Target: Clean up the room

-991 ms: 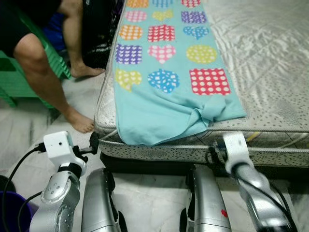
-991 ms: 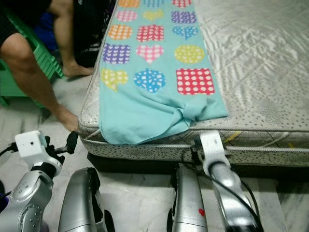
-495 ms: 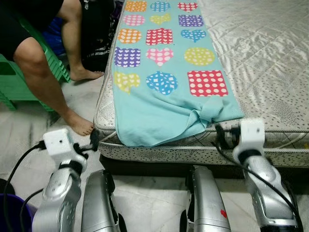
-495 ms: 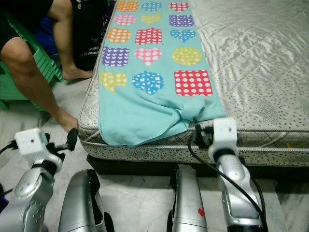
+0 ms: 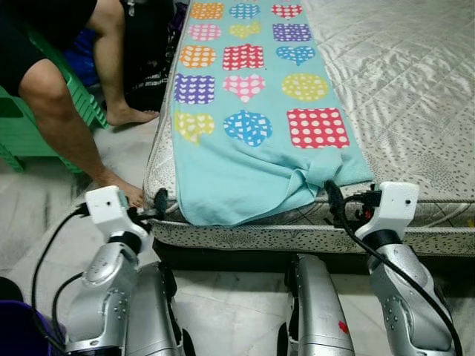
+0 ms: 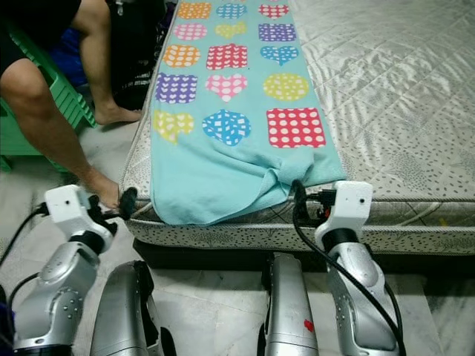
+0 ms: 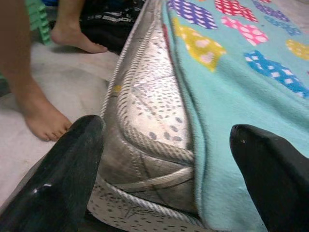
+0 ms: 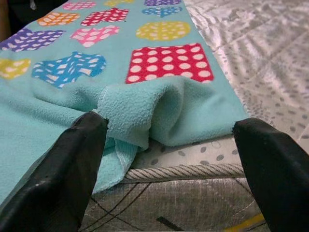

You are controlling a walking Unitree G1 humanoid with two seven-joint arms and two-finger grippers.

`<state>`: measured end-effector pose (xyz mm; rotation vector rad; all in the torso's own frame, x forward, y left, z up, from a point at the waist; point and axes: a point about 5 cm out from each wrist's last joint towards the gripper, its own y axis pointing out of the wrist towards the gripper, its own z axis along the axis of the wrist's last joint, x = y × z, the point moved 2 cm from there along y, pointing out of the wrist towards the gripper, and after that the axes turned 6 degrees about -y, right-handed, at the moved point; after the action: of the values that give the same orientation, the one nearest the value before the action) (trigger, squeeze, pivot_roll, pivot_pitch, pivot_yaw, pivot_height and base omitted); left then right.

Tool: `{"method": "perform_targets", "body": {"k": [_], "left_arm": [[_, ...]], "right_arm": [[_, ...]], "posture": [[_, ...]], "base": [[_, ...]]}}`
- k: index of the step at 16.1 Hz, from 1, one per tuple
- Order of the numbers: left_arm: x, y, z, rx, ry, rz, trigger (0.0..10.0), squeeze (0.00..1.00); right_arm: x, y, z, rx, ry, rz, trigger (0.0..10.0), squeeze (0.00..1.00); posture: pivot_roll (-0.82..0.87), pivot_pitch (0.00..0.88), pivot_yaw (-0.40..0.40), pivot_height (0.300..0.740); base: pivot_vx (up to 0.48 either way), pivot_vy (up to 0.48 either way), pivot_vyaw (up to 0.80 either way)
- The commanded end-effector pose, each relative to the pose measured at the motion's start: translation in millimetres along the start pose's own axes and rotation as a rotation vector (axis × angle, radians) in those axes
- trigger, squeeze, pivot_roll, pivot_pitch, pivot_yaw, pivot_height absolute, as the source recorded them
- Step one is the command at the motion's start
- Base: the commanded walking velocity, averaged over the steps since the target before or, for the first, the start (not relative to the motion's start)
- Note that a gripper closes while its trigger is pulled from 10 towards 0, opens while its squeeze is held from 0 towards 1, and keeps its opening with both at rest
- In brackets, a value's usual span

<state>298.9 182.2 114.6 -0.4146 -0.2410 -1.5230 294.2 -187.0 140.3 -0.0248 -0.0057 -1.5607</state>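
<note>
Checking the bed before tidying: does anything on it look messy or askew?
Yes. The turquoise blanket lies flat along the mattress, but its near edge is rumpled: one corner is bunched and folded over on itself just ahead of the open right hand, and the hem droops unevenly over the mattress edge.

The blanket point(image 8: 159, 104) is soft matt fleece, slightly nubbly; the mattress point(image 5: 415, 96) wears shiny quilted fabric on top, with speckled cloth sides and corded piping; the left gripper point(image 7: 164, 159) has glossy black fingers point(image 7: 67, 179); the arms point(image 5: 111, 289) are brushed silver metal.
</note>
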Motion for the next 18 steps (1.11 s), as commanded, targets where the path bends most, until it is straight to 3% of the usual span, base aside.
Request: {"method": "perform_targets", "body": {"k": [1, 6, 7, 11, 15, 18], "left_arm": [[-2.0, -3.8, 1, 0.01, 0.005, -0.003, 10.0, 0.0], [-10.3, -4.6, -3, 0.003, -0.008, 0.037, 10.0, 0.0], [-11.0, 1.8, -11, -0.051, -0.027, 0.033, 10.0, 0.0], [-8.6, 27.5, -21, -0.111, -0.095, -0.002, 10.0, 0.0], [4.5, 48.5, -43, -0.237, -0.08, -0.043, 10.0, 0.0], [9.9, 51.8, -55, -0.318, -0.051, -0.067, 10.0, 0.0]], "right_arm": [[0.2, 0.2, 7, 0.015, 0.03, -0.013, 10.0, 0.0], [-2.4, 7.2, 14, 0.041, 0.042, 0.009, 10.0, 0.0], [-2.9, 6.8, 14, 0.036, 0.043, 0.011, 10.0, 0.0], [3.8, -0.2, 15, 0.031, 0.023, -0.002, 10.0, 0.0], [9.3, -5.4, 19, 0.032, 0.006, -0.014, 10.0, 0.0], [8.3, -6.3, 19, 0.03, -0.002, -0.011, 10.0, 0.0]], "posture": [[-0.1, 0.117, 0.05, 0.472], [-0.09, 0.107, 0.045, 0.472], [-0.1, 0.112, 0.038, 0.472], [-0.14, 0.133, 0.042, 0.472], [-0.17, 0.142, 0.049, 0.472], [-0.17, 0.144, 0.052, 0.472]], "base": [[0.0, 0.0, 0.0], [0.0, 0.0, 0.0], [0.0, 0.0, 0.0], [0.0, 0.0, 0.0], [0.0, 0.0, 0.0], [0.0, 0.0, 0.0]]}}
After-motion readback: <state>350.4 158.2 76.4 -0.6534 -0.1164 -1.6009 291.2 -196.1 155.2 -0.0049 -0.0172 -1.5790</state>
